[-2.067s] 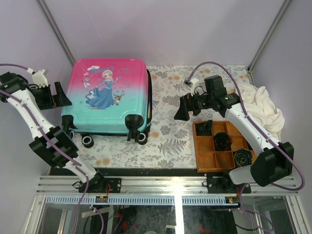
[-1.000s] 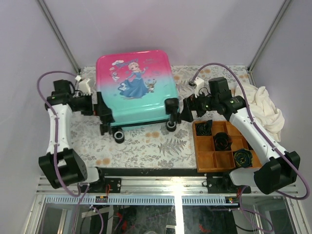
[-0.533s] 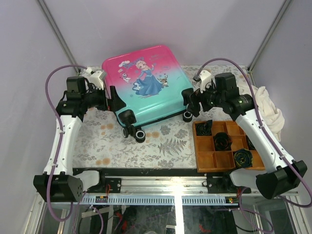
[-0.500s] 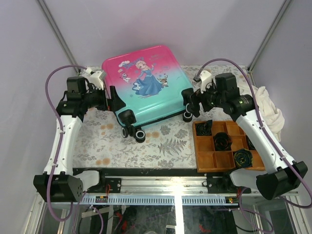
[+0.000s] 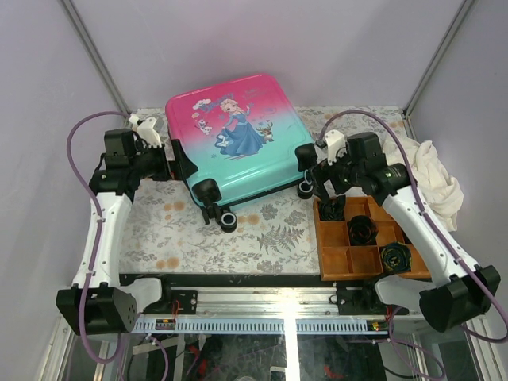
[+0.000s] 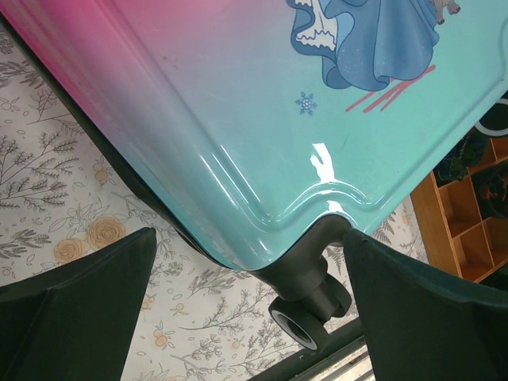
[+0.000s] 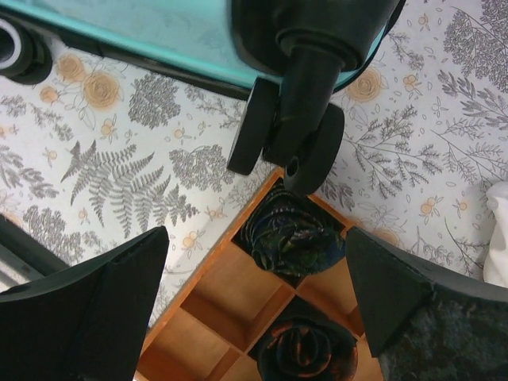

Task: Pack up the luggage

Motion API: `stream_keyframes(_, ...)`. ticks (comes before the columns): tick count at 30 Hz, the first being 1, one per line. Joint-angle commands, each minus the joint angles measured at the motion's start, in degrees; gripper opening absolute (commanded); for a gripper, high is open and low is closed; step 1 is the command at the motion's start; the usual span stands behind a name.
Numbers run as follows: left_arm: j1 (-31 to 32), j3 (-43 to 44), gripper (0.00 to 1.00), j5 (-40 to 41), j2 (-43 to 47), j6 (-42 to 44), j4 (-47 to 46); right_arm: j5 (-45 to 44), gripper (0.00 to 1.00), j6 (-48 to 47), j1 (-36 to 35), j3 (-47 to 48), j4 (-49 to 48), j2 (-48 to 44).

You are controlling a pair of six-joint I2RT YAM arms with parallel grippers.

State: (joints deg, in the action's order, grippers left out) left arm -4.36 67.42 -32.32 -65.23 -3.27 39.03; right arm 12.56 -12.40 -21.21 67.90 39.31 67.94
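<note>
1. Found the left gripper [image 6: 248, 234] spread wide and clamped on nothing. Seen framing the near-left corner of the suitcase [image 5: 238, 147] and its near-left wheel [image 6: 305, 316]. Cannot tell whether either finger touches the shell.
2. Found the right gripper [image 7: 255, 232] likewise spread wide and holding nothing. Seen hanging over the near-right wheel [image 7: 290, 135] and the far-left corner of the wooden tray [image 5: 321, 246].
3. Compared with half a second back: noted no shift of the suitcase. Noted the left wrist drawn slightly to the left, and the right gripper moved a little toward the near edge, closer to the tray.
4. Compared with two seconds back: recorded the suitcase then at the left of the table [image 5: 254, 242], square to its edges, with the right gripper clear of it and the left at its left edge. Recorded it now at centre back, turned anticlockwise as seen from above, with a gripper at each near corner.
5. Found the suitcase closed and lying printed shell up on the floral table cover. Traced its long axis from the pink end at the back to the teal wheeled end facing the near edge. Noted a skew that puts the wheeled end somewhat right of the pink end.
6. Located the tray just right of the wheeled end, with dark rolled bundles [image 5: 363, 228] in several compartments. Located a heap of white cloth [image 5: 432, 178] beyond the tray, at the right edge.
</note>
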Motion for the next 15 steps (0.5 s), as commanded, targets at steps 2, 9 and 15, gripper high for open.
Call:
stream_keyframes(2,-1.54,-1.35,1.0,-0.97,1.75,-1.71,-3.95,-2.22,0.99,4.18,0.08,0.39,-8.05,4.33)
stream_keyframes(9,-3.08,-3.24,1.0,-1.63,3.04,-2.59,-4.72,-6.09,0.93,4.92,-0.64,2.03,-11.36,10.48)
stream_keyframes(15,-3.44,-3.61,1.0,-2.12,2.36,-3.12,-5.35,-9.98,0.84,4.37,-1.47,2.0,-13.53,13.16)
